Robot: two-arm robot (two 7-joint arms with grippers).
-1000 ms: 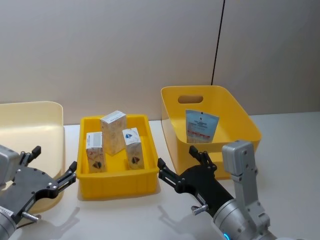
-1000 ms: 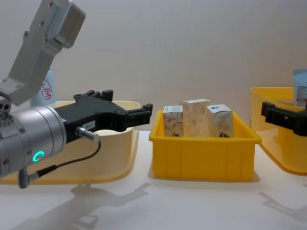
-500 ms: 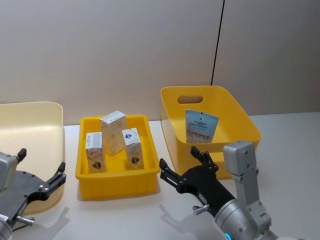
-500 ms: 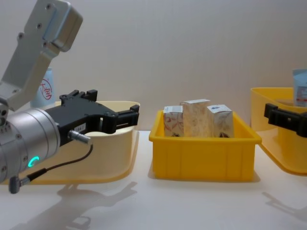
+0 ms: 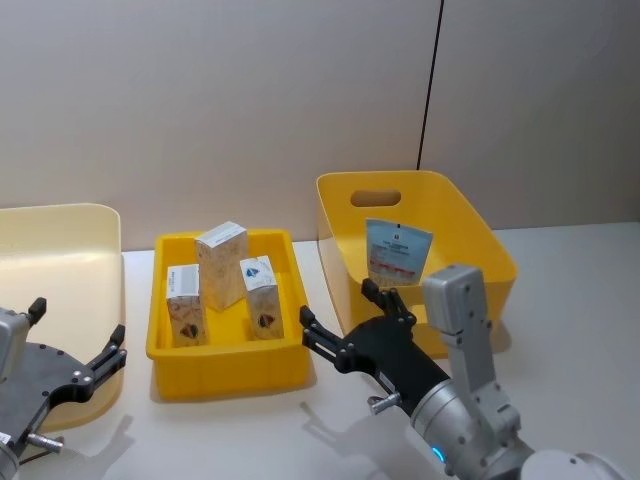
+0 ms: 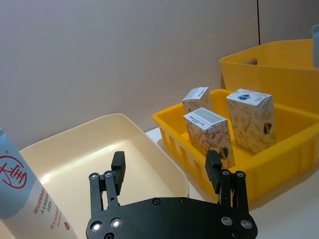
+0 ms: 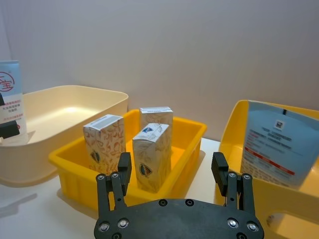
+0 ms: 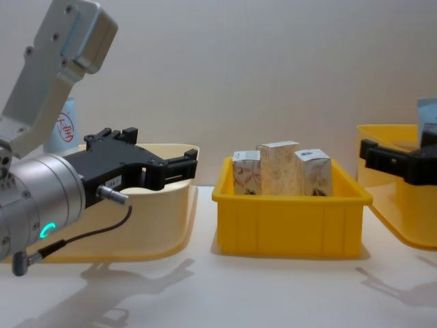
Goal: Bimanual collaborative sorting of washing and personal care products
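R gripper (image 5: 336,303) wide open, empty, at front corner of tray (image 5: 225,372); L gripper (image 5: 78,320) same, by cream bin (image 5: 60,250). I'd straddle 1 carton (image 5: 262,303) from above, clear of neighbours.

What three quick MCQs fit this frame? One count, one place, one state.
1. How many cartons stand in the shallow yellow tray? A two; B three; C five.
2. Where is the pale blue tube? A in the shallow yellow tray; B in the tall yellow bin; C lying outside any bin.
3. The left gripper and right gripper are: A both open, empty; B both shut on cartons; C left open, right shut on the tube.

Key:
1 B: the head view shows three boxes upright in the tray.
2 B: the tube stands inside the tall bin.
3 A: each wrist view shows the fingers spread with nothing gripped.
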